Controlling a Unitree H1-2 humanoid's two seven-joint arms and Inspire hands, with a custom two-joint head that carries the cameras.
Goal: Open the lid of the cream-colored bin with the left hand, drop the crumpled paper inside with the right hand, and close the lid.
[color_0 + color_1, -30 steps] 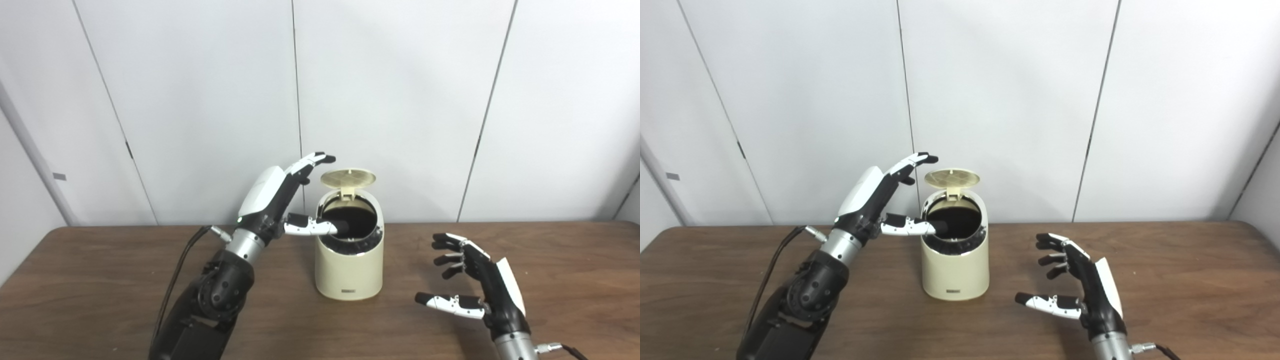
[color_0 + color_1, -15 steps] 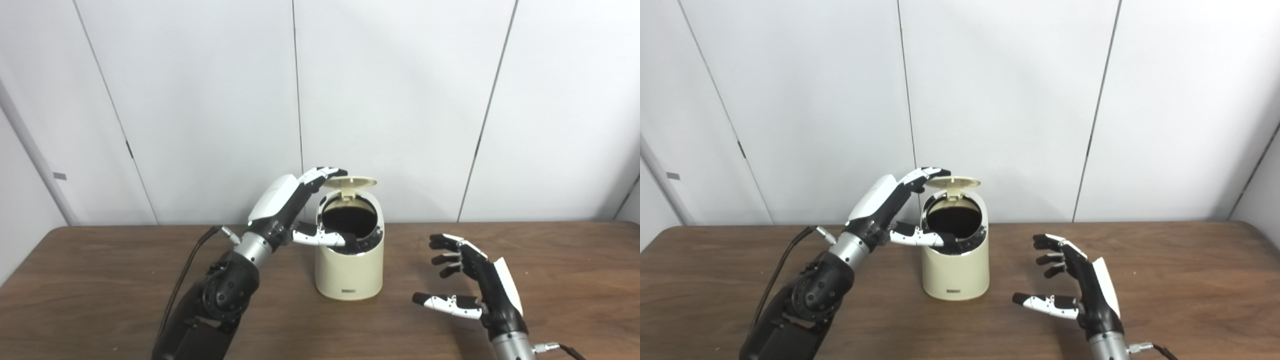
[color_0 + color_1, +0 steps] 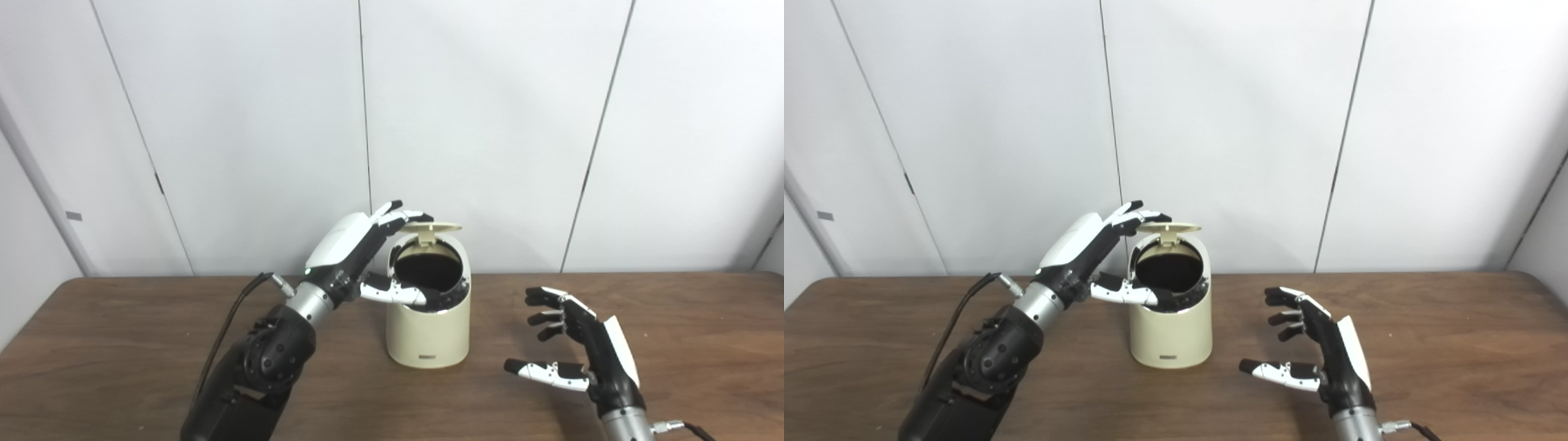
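While the cream-colored bin [image 3: 428,327] stands upright near the middle of the brown table [image 3: 122,343], its round lid [image 3: 438,226] is partly up, tipped low over the back of the opening and hinged at the rear. Inside, the bin looks dark, and I cannot tell if the crumpled paper is in there; I see no paper on the table.

The left hand [image 3: 358,254] is at the bin's left side. Its fingers [image 3: 407,216] are spread and reach over the top edge of the lid, touching it, and its thumb [image 3: 398,294] lies across the front rim of the opening. It is not gripping anything.

The right hand [image 3: 582,352] hovers over the table to the right of the bin, well apart from it. Its fingers are spread and curled a little, and it holds nothing.
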